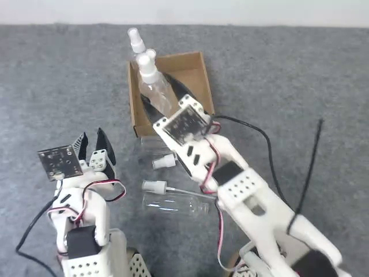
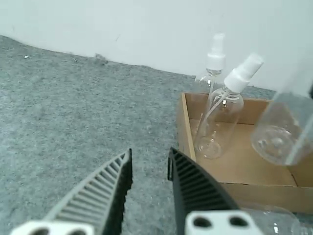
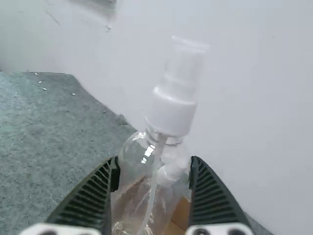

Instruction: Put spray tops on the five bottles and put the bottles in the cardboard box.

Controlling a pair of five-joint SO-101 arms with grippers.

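Now | right claw (image 3: 154, 166) grips capped bottle (image 3: 151, 147) | over cardboard box (image 1: 193, 78)

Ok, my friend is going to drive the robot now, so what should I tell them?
Left end effector: open and empty, above the table beside the cardboard box.
Right end effector: shut on a capped bottle, tilted over the box.
Done: two more capped bottles stand at the box's far end.
Left: two bare bottles lie on the table with two loose spray tops. Cap both and box them, and release the held one.
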